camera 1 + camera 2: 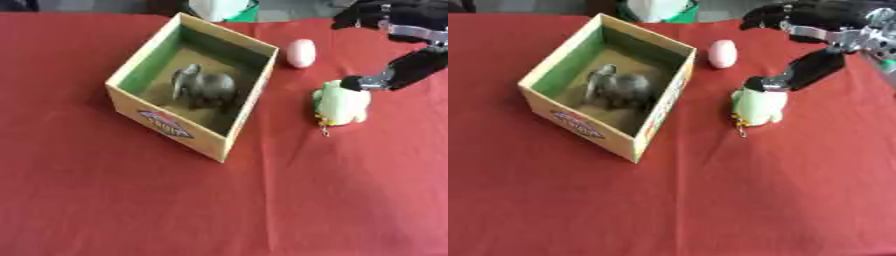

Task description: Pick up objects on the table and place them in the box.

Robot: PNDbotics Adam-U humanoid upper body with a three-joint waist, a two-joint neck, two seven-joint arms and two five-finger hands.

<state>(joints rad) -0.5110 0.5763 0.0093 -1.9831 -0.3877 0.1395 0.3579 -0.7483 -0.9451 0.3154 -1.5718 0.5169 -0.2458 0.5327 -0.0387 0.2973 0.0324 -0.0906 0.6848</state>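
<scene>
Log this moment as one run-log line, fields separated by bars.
right hand: open above pale green toy | box: grey elephant inside | pink egg: on cloth | left hand: unseen

I see a table covered in plain red cloth (131, 210), one flat colour all over. The open cardboard box (150, 119) is tan-yellow outside, with green on its inner left wall, a brown floor, and a red, white and blue label on the near face. Inside it lies a dull grey elephant-shaped toy (203, 87). The smooth egg-shaped object (301, 52) is pale pink. The small soft toy (343, 105) is pale yellow-green with a yellow spot low down. My right hand (815, 22) is black with silver joints.
</scene>
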